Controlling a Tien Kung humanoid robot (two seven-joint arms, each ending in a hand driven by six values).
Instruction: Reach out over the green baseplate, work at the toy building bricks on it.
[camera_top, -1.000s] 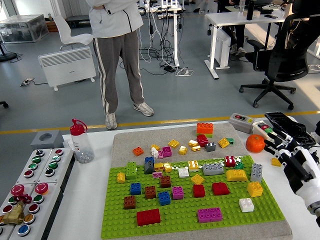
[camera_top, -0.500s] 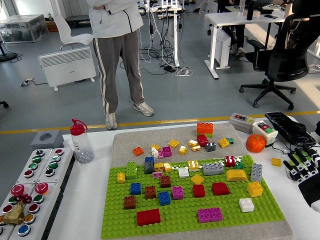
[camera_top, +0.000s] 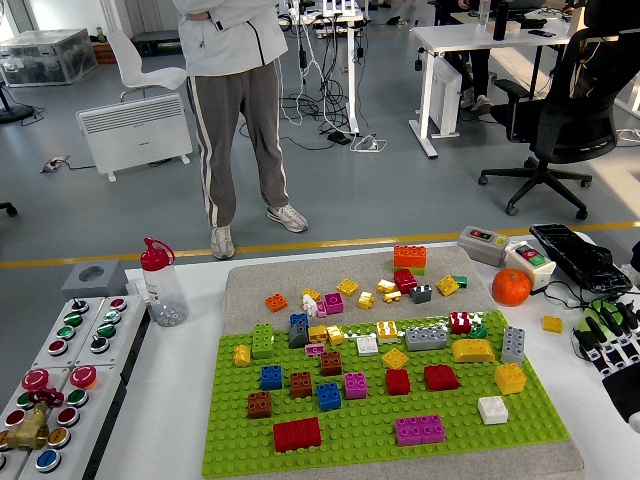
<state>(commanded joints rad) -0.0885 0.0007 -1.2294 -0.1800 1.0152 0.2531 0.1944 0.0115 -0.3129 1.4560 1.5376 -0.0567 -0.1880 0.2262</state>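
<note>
The green baseplate (camera_top: 375, 440) lies on a grey mat in the middle of the table. Several bricks are stuck on it, among them a red one (camera_top: 297, 434), a magenta one (camera_top: 420, 429), a white one (camera_top: 492, 409) and a yellow one (camera_top: 510, 377). Loose bricks lie on the mat behind the plate, including an orange one (camera_top: 409, 256). My right hand (camera_top: 607, 335) is at the picture's right edge, off the plate's right side, with fingers spread and holding nothing. The left arm is out of view.
An orange fruit (camera_top: 511, 287), a grey switch box (camera_top: 482, 244) and a black device (camera_top: 580, 256) sit at the back right. A small yellow brick (camera_top: 552, 324) lies near my hand. A red-capped bottle (camera_top: 160, 284) and button panels (camera_top: 60, 372) stand left. A person (camera_top: 235, 90) stands beyond the table.
My right hand has pulled back to the right and down, from beside the orange fruit to the picture's edge. The bricks have not moved.
</note>
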